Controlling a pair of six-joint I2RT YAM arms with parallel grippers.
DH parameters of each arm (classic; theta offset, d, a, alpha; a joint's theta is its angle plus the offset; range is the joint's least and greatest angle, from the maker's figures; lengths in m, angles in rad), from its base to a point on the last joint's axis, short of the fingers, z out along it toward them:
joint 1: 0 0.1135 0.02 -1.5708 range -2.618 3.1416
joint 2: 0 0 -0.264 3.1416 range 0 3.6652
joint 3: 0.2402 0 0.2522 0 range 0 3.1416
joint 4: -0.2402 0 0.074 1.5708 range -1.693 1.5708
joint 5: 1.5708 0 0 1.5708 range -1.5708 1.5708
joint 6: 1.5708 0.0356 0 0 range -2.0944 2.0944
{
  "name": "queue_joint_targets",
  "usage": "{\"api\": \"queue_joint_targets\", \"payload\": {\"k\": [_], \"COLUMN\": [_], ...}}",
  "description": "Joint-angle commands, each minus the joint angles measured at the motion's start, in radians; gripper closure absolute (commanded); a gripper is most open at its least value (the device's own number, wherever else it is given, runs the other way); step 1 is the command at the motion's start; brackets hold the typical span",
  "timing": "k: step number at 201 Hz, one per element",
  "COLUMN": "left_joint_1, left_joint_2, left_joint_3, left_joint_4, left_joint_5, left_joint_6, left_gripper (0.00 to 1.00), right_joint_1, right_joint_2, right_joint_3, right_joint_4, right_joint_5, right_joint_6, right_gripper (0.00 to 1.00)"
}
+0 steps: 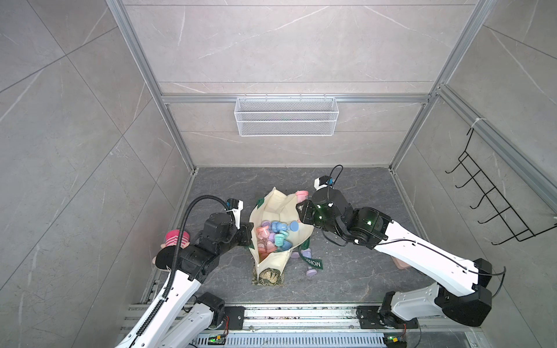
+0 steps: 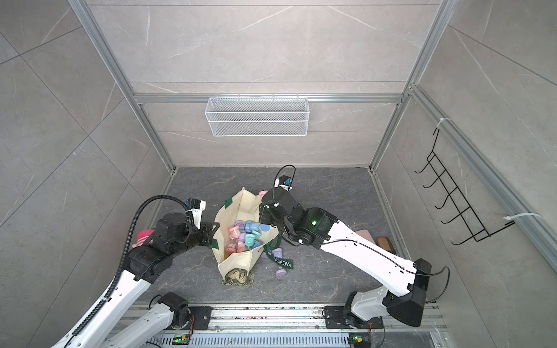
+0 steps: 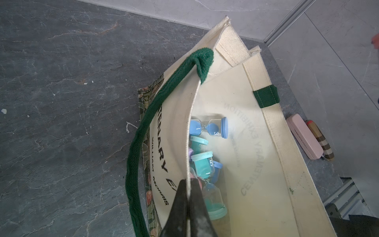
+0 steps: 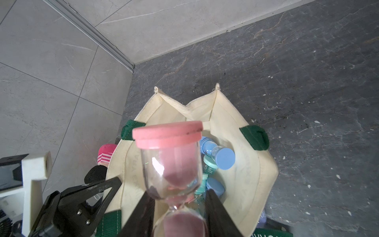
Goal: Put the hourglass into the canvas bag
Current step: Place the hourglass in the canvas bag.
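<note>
The cream canvas bag stands open mid-floor, its green "MORRIS" strap trailing to the right. Several pastel hourglasses lie inside. My left gripper is shut on the bag's left rim, the canvas edge pinched between its fingers. My right gripper is shut on a pink hourglass at its glass waist. It holds it above the bag's far right rim, pink cap pointing away from the wrist. Purple hourglasses lie on the floor beside the bag.
A pink case and a plaid brown case lie by the right wall. A pink striped soft toy sits under my left arm. A wire basket hangs on the back wall, a black hook rack on the right.
</note>
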Motion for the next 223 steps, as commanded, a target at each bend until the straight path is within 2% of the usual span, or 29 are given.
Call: {"api": "queue_joint_targets", "payload": {"k": [1, 119, 223], "left_joint_1": [0.000, 0.000, 0.001], "left_joint_2": [-0.010, -0.006, -0.016], "left_joint_3": [0.017, 0.014, 0.014], "left_joint_4": [0.096, 0.098, 0.094], "left_joint_5": [0.016, 0.023, 0.018], "left_joint_6": [0.010, 0.008, 0.008], "left_gripper": [1.00, 1.00, 1.00], "right_joint_1": [0.014, 0.036, 0.053], "right_joint_2": [0.026, 0.129, 0.344], "right_joint_3": [0.049, 0.082, 0.068], "right_joint_4": [0.021, 0.078, 0.157], "right_joint_5": [0.021, -0.052, -0.185], "right_joint_6": [-0.026, -0.026, 0.049], "right_gripper": [0.91, 0.91, 0.92]}}
